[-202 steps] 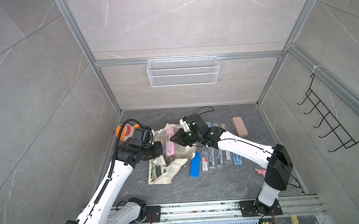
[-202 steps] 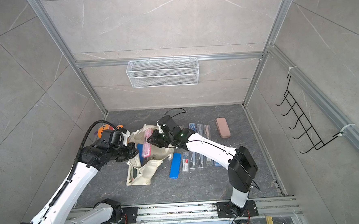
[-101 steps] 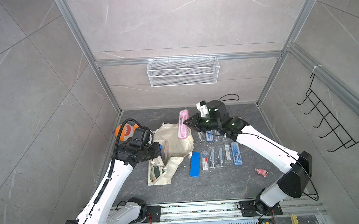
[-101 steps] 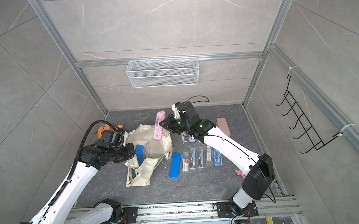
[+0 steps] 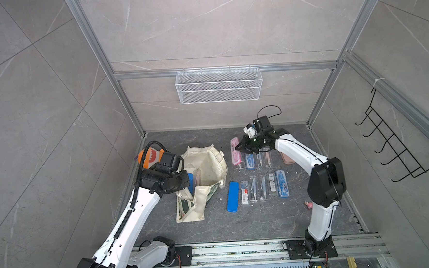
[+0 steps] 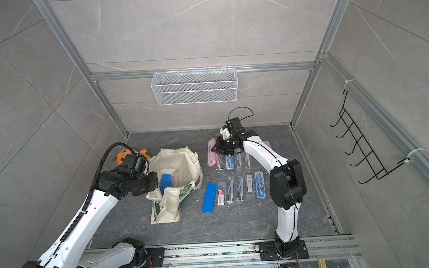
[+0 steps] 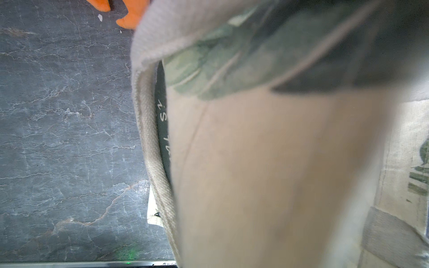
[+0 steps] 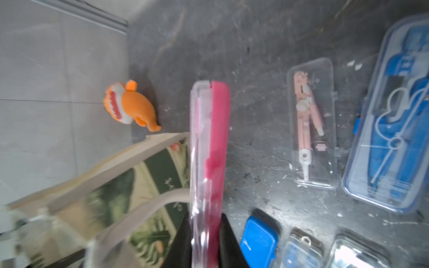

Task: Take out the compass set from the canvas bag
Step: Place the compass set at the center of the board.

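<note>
Stone floor (image 5: 263, 220): left jaws clench one canvas bag (image 5: 207, 165), right jaws one compass set (image 5: 235, 157).

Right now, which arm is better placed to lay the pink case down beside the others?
Right. The right claw grips the pink case beside the row of cases; the left claw is occupied pinching the canvas bag.
</note>
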### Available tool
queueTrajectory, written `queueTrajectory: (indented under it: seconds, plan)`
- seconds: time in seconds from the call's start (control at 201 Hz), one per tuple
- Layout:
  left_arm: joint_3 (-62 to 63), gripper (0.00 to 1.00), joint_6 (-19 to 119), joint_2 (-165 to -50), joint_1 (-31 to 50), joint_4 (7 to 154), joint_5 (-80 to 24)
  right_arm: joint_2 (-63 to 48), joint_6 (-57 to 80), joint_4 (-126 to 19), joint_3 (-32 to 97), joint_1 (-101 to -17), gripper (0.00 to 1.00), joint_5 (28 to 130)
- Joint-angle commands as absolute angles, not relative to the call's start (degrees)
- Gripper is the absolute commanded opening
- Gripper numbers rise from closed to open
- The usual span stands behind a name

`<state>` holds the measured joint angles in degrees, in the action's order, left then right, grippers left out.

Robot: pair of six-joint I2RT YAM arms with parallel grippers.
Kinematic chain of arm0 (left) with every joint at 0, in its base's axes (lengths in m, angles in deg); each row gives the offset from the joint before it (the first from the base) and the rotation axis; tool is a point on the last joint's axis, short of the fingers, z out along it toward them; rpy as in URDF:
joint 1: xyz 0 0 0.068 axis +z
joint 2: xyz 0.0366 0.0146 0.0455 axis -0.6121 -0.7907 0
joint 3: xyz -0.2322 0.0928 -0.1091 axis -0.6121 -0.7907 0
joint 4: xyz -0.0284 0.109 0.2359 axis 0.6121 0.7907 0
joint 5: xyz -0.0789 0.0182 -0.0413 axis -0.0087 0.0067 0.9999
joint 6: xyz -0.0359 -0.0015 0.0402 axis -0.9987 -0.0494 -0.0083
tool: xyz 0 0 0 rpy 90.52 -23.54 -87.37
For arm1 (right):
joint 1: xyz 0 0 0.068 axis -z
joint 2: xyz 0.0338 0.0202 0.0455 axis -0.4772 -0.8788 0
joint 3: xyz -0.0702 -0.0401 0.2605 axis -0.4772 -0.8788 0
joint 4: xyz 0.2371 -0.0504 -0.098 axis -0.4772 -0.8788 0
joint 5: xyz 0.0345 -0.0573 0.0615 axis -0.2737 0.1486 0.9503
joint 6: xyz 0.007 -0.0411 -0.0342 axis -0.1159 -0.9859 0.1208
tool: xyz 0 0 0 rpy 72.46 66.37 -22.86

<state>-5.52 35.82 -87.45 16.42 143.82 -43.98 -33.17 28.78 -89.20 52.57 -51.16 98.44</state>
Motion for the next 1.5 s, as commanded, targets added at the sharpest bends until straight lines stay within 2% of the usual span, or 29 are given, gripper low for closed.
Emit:
queueTrajectory:
  seconds: [0.0,0.284,0.603,0.678,0.763,1.022,1.321,1.495]
  plan:
    - [-2.72,0.0,35.49,-87.51,16.74,145.21,-46.86,-39.13,24.66,-92.56,56.87,-52.04,0.05,100.28]
    - [-1.76,0.0,35.18,-86.98,16.74,144.77,-47.52,-52.37,20.92,-99.21,70.78,-55.21,0.06,98.2]
    - [-0.97,0.0,34.43,-86.79,16.74,144.85,-47.85,-58.1,19.4,-102.64,75.7,-55.33,0.07,95.1]
    - [-0.65,0.0,34.43,-87.21,16.75,144.72,-47.78,-58.0,19.3,-102.7,75.63,-55.31,0.09,94.33]
    - [-0.39,0.0,34.26,-87.46,16.74,144.59,-48.02,-57.32,19.56,-102.38,74.97,-55.31,0.16,93.69]
    - [-0.74,0.0,33.38,-87.06,16.74,142.73,-48.54,-50.81,21.16,-102.11,72.17,-55.32,0.47,92.02]
    - [-1.47,0.0,33.73,-86.81,16.74,140.15,-48.14,-31.67,24.69,-94.43,59.68,-55.87,0.62,94.7]
    - [-0.61,0.0,35.21,-87.42,16.74,140.55,-47.7,-22.43,24.83,-90.95,52.46,-58.3,0.65,96.92]
